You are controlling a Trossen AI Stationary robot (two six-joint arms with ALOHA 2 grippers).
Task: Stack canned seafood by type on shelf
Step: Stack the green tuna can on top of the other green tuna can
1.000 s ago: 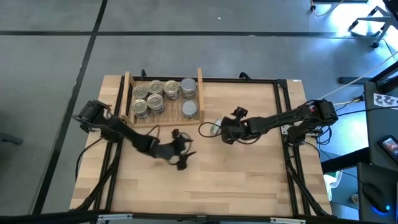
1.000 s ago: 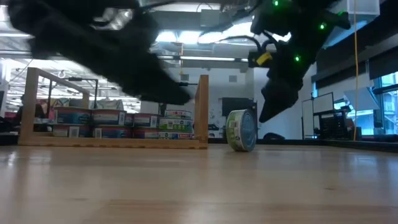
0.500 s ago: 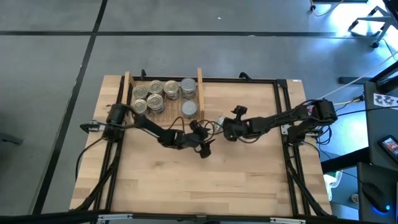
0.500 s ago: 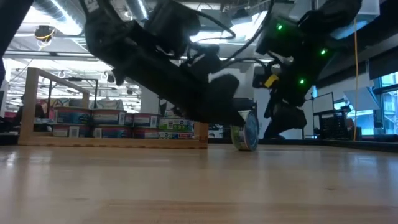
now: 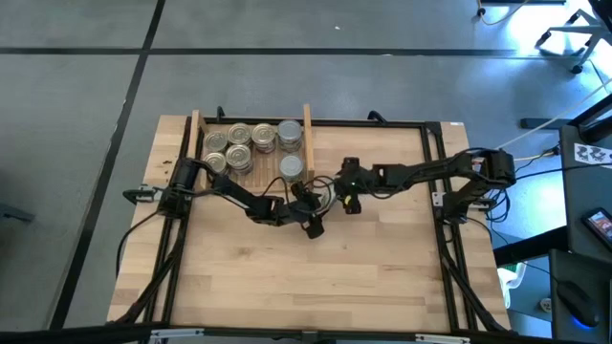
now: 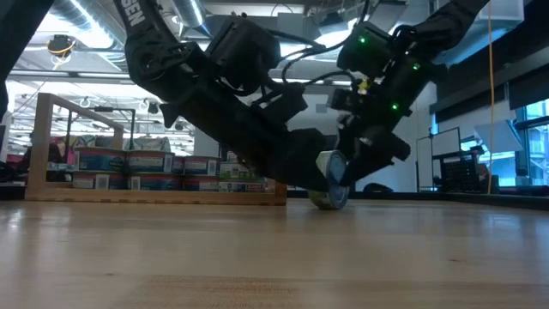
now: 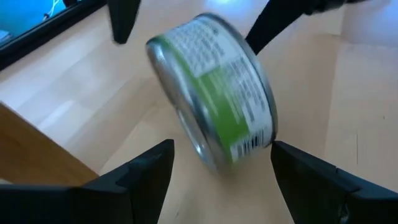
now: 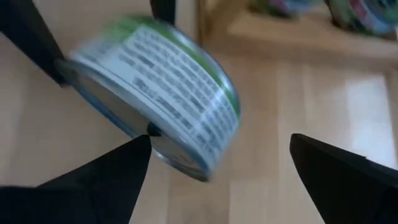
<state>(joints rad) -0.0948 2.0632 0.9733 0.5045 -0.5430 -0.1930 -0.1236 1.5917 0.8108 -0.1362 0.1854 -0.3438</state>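
Observation:
A green-labelled can (image 7: 217, 106) stands tilted on the tabletop just right of the shelf (image 5: 251, 153); its lower rim (image 6: 324, 202) rests on the wood. My left gripper (image 7: 221, 165) comes at it from the table's left, open, one finger on each side of the can. My right gripper (image 8: 221, 162) comes from the table's right, also open around the same can (image 8: 168, 87). Several other cans (image 5: 239, 143) sit in stacks on the shelf's slatted base. My left gripper: I cannot tell whether either finger touches the can; its fingers (image 7: 149, 174) stand beside the can's lower part. My right gripper slants down from the table's right. One fingertip (image 8: 134, 158) meets the rim of the can's flat end (image 8: 152, 140). Its other finger stands well clear. The can leans over, its lower rim on the table.
The shelf's right side board (image 5: 307, 134) stands upright close to the can. Both arms meet at the table's middle (image 5: 330, 201). Bare tabletop (image 5: 306, 277) stretches toward the near edge. A black frame (image 5: 442, 172) runs along the table's sides.
My left gripper has swept from the table's near middle toward the right and far side, up to the can. My right gripper has gone left toward the can, rolling and tipping downward. The can, which stood upright on its edge, now leans over. Both grippers stayed open.

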